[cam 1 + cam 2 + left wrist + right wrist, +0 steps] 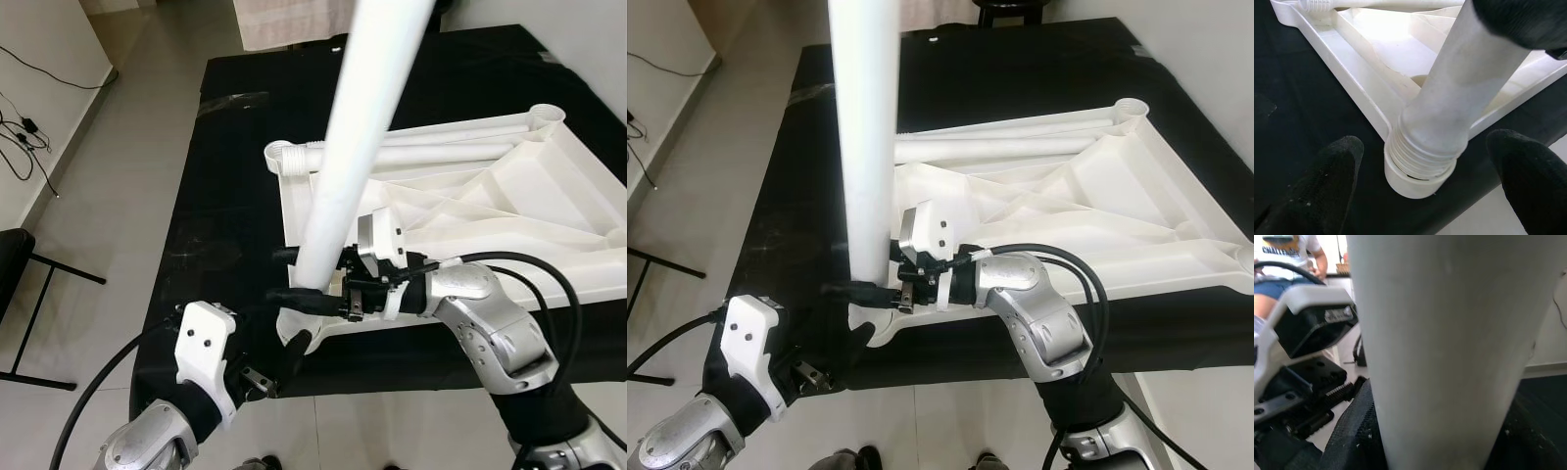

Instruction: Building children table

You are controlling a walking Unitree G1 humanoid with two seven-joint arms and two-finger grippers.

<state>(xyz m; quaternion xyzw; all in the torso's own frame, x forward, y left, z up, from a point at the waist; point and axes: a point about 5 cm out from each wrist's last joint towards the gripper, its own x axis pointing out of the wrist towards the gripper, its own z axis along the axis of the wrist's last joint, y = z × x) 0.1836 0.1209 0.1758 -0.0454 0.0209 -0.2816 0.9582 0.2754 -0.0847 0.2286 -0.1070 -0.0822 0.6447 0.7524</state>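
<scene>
Upright table leg [358, 147], threaded end in tabletop [549, 196] corner socket [1418, 178]; clamped by right gripper [309, 294]; left gripper [294, 348] spread wide beside socket.

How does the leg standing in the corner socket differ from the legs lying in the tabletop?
The standing leg is upright, its threaded end in the corner socket of the upturned tabletop; the lying legs rest flat along the tabletop's far edge. The right gripper is clamped on the standing leg, while nothing holds the lying legs. The left gripper sits open by the socket. Both are white plastic tubes with threaded ends.
</scene>
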